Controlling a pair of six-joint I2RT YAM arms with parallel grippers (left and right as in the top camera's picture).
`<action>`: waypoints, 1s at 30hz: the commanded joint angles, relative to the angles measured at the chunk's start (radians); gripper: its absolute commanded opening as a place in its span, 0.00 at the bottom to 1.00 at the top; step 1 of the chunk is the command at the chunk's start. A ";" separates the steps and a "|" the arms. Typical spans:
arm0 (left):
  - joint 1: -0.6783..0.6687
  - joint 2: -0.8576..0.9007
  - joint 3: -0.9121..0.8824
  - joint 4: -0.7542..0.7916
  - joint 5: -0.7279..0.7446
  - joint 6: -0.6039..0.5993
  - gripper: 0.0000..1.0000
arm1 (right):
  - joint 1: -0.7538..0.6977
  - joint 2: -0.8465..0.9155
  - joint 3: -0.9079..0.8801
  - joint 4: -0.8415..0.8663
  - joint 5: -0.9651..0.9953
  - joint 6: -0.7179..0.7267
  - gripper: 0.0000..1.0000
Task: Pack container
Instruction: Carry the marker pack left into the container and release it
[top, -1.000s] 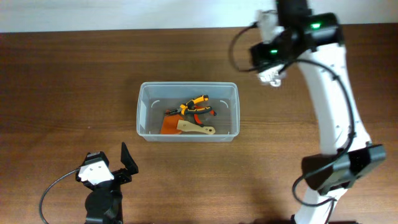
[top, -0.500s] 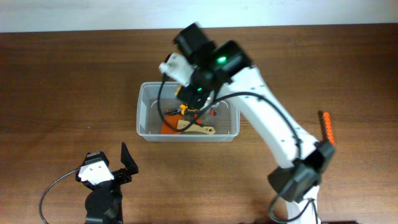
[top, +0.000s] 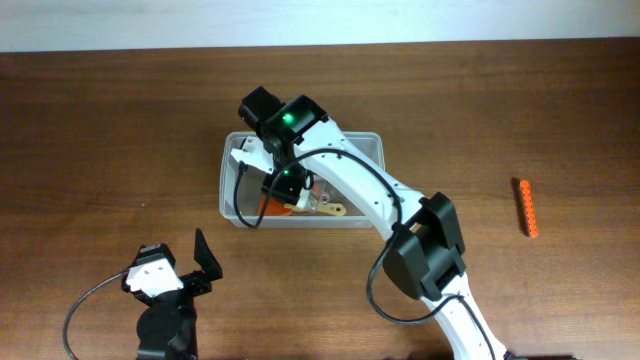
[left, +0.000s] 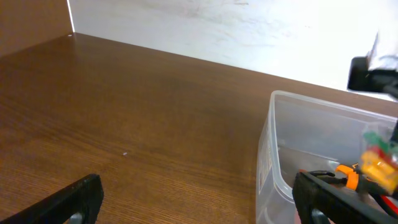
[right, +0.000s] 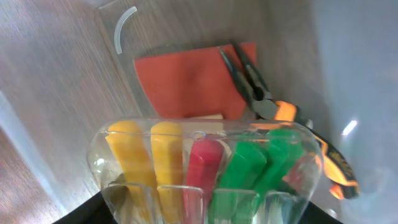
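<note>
On the brown wooden table, the right arm has swung in from the far right corner, where it stood a second ago. It now reaches down over the left half of the container, the clear tub at mid-table. That puts the load above its drop spot, so I judge a placing step to be close. The right gripper is closed on a clear case of yellow, red and green handles, probably small drivers, though the blur leaves that unsure. Under it in the tub lie an orange-red sheet and orange-handled pliers. The left gripper has not moved and is parked near the tub, spread wide and empty. An orange stick, uncovered by the arm's swing, lies well apart at the right, unpacked.
</note>
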 joint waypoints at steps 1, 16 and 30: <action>-0.003 -0.005 -0.003 -0.002 -0.003 0.009 0.99 | 0.004 0.009 0.006 0.011 -0.042 -0.007 0.64; -0.003 -0.005 -0.003 -0.002 -0.003 0.009 0.99 | -0.039 -0.022 0.014 -0.034 -0.026 0.028 0.77; -0.003 -0.005 -0.003 -0.002 -0.003 0.009 0.99 | -0.477 -0.327 0.060 -0.264 0.256 0.223 0.82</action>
